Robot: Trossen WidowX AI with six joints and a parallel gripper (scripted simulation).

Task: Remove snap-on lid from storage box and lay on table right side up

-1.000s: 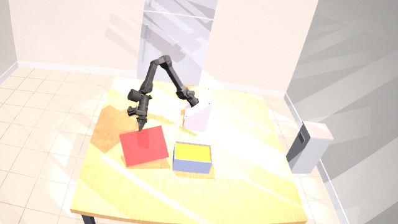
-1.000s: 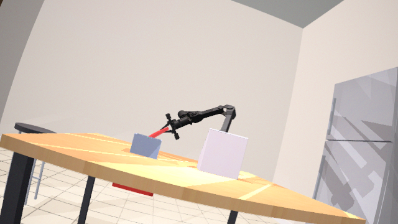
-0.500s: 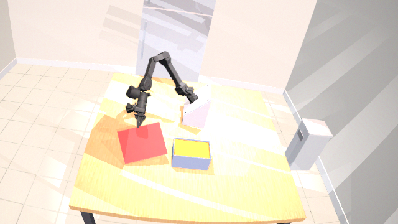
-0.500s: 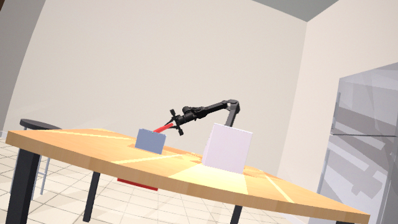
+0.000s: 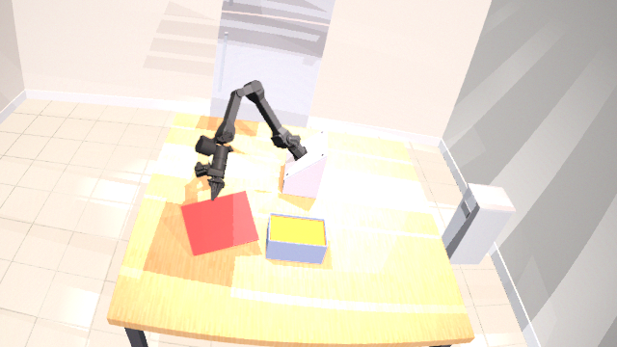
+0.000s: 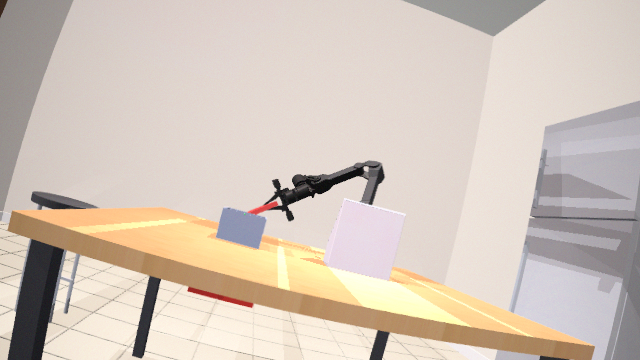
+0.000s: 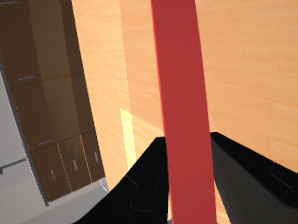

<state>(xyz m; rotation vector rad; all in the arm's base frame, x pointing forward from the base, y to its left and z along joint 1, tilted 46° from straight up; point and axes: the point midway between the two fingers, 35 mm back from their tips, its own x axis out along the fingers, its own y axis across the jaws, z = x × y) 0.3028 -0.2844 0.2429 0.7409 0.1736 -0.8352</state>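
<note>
Lid [image 5: 221,224] [image 6: 262,208] [image 7: 185,100] is clenched by its edge in the gripper [image 5: 214,198] [image 6: 272,205] [image 7: 186,143] – held tilted beside the opened storage box [image 5: 296,253] [image 6: 241,228], above the table [image 5: 289,308] [image 6: 150,262] [image 7: 250,65]. If released at this slope, the low edge could be landed first – lid slid or flipped; if swung sideways, the box could be nudged.
</note>
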